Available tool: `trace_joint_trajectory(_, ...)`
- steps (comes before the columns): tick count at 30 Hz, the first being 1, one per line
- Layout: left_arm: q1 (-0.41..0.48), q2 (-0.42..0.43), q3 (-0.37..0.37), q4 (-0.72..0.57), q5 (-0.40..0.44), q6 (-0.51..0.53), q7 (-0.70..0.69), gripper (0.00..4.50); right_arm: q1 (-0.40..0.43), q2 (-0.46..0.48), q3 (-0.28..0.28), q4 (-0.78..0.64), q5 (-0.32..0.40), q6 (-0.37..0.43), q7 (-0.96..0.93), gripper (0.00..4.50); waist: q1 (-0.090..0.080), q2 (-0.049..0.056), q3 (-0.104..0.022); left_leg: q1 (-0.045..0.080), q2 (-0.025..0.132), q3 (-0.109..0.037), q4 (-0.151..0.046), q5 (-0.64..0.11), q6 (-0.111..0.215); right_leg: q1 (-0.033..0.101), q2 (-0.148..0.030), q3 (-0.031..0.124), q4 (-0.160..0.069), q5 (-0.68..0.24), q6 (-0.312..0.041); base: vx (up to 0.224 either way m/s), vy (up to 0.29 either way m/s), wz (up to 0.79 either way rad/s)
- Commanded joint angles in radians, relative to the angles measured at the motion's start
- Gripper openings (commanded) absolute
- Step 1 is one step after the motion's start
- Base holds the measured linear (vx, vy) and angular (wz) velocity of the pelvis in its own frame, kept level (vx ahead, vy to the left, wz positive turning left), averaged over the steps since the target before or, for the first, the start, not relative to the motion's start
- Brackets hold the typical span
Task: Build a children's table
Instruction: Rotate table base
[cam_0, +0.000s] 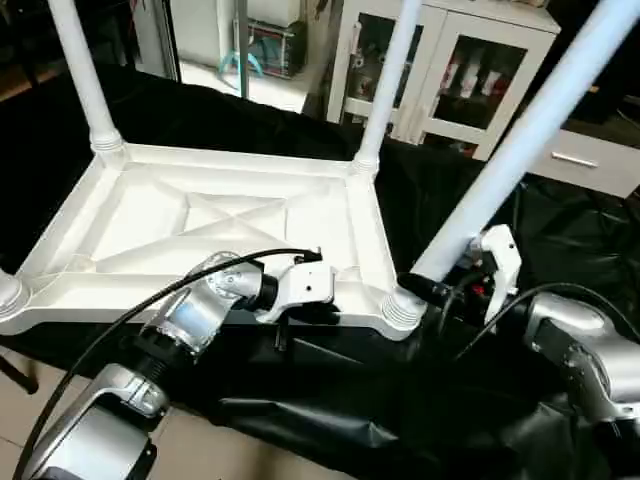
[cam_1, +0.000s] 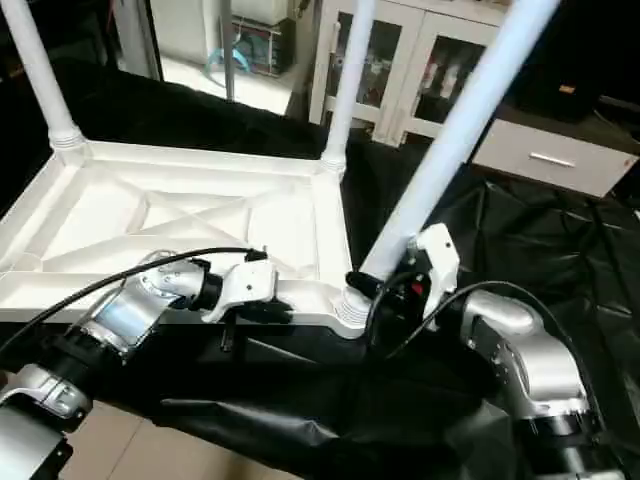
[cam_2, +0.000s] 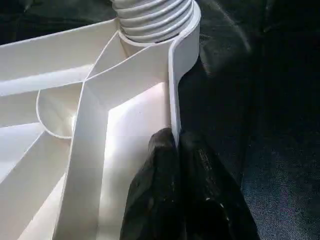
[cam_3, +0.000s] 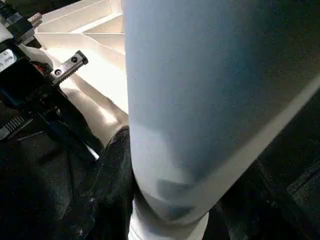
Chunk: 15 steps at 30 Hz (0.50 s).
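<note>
Left eye view: upturned tabletop on black sheet. Left gripper pinches the tabletop's near rim; right gripper clasps the tilted leg standing in the near right corner socket.

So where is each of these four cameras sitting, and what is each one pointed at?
Left eye: on the head, facing down at the upturned tabletop; both silver forearms show.
Right eye: beside it, same scene.
Left wrist: looks along the left gripper, pinching the tabletop's rim.
Right wrist: looks along the right gripper, around the leaning leg.
Shared: both wrist views show that leg's ribbed end in its corner socket.
</note>
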Motion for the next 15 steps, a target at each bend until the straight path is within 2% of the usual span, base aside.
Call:
trace_joint_trajectory(1, -0.024, -0.007, 0.02, -0.036, -0.002, -0.008, 0.016, 0.0, 0.05, -0.009, 0.184, 0.073, -0.12, 0.114, 0.016, 1.84, 0.003, 0.003, -0.029, -0.001, 0.08, -0.049, -0.085, -0.31, -0.004, 0.018, -0.095, 0.07, -0.098, -0.446, -0.128, 0.0, 0.0, 0.0)
trace_joint_trajectory(4, -0.021, -0.006, 0.021, -0.04, -0.003, -0.005, 0.016, 0.0, 0.05, -0.009, 0.205, 0.068, -0.123, 0.121, 0.019, 1.84, 0.002, 0.005, -0.028, -0.003, 0.079, -0.05, -0.086, -0.309, -0.001, 0.017, -0.096, 0.07, -0.101, -0.468, -0.118, 0.0, 0.0, 0.0)
trace_joint_trajectory(7, -0.014, -0.005, 0.019, -0.046, -0.003, -0.003, 0.015, 0.0, 0.064, -0.017, 0.273, 0.045, -0.158, 0.122, 0.034, 1.84, 0.001, 0.005, -0.027, -0.002, 0.079, -0.051, -0.087, -0.317, -0.002, 0.015, -0.096, 0.07, -0.105, -0.501, -0.105, 0.0, 0.0, 0.0)
trace_joint_trajectory(11, -0.015, -0.009, 0.016, -0.046, -0.004, -0.002, 0.015, 0.0, 0.074, -0.005, 0.304, 0.035, -0.187, 0.1, 0.02, 1.84, -0.002, 0.009, -0.025, -0.003, 0.079, -0.051, -0.09, -0.311, 0.0, 0.013, -0.095, 0.071, -0.104, -0.488, -0.104, 0.0, 0.0, 0.0)
trace_joint_trajectory(13, -0.017, -0.013, 0.013, -0.045, -0.003, -0.002, 0.017, 0.0, 0.08, 0.003, 0.322, 0.036, -0.206, 0.083, 0.012, 1.84, -0.004, 0.006, -0.025, -0.003, 0.079, -0.05, -0.09, -0.317, 0.0, 0.013, -0.094, 0.071, -0.105, -0.494, -0.102, 0.0, 0.0, 0.0)
trace_joint_trajectory(15, -0.02, -0.019, 0.007, -0.044, -0.001, 0.001, 0.017, 0.0, 0.091, 0.015, 0.337, 0.037, -0.214, 0.076, 0.003, 1.84, -0.007, 0.006, -0.022, -0.003, 0.078, -0.052, -0.091, -0.335, 0.001, 0.01, -0.096, 0.07, -0.111, -0.547, -0.089, 0.0, 0.0, 0.0)
